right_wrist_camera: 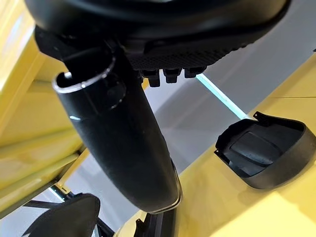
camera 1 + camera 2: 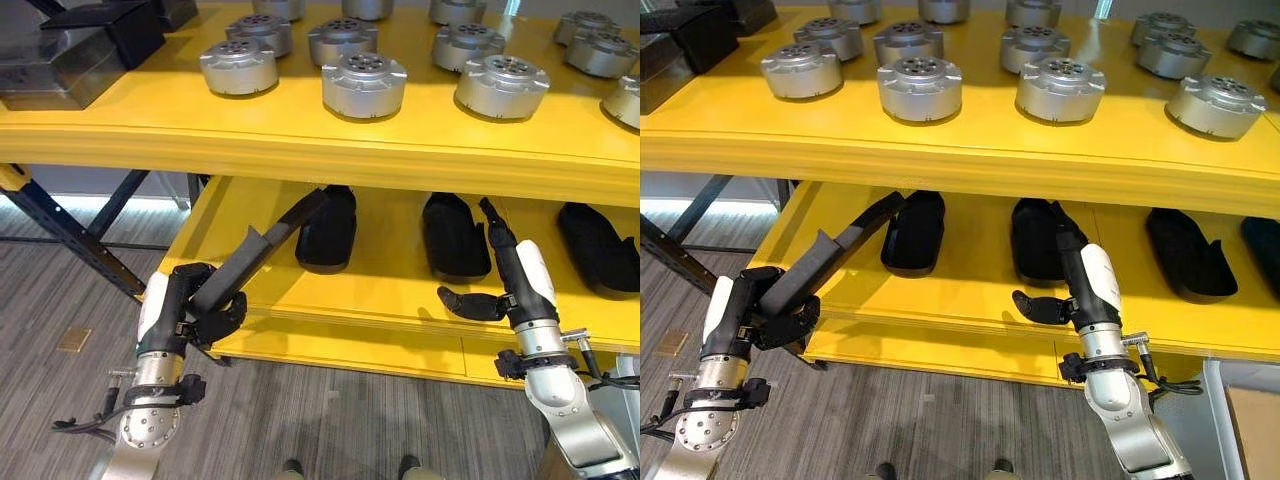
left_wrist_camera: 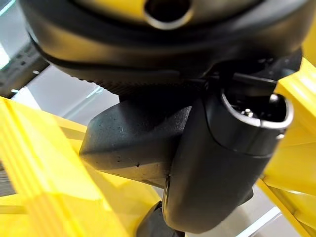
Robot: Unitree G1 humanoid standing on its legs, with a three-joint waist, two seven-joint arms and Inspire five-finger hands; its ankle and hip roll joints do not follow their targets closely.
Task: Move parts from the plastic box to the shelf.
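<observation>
My left hand [image 2: 205, 310] is shut on a long dark grey part [image 2: 255, 250] in front of the yellow lower shelf [image 2: 400, 300]. The part slants up and away, its far tip reaching over the shelf beside a black moulded part [image 2: 328, 228]. The left wrist view shows the same part [image 3: 133, 138] clamped under the thumb [image 3: 222, 163]. My right hand [image 2: 515, 265] is open and holds nothing, its fingers stretched over the shelf's front between two more black parts [image 2: 455, 235] [image 2: 600, 245]. One black part [image 1: 264, 153] lies past the thumb in the right wrist view.
The upper shelf [image 2: 300, 140] carries several round silver metal parts [image 2: 364, 85] and dark boxes [image 2: 80, 50] at its left end. A dark diagonal brace [image 2: 70, 235] runs down the rack's left side. Grey wood-look floor lies below.
</observation>
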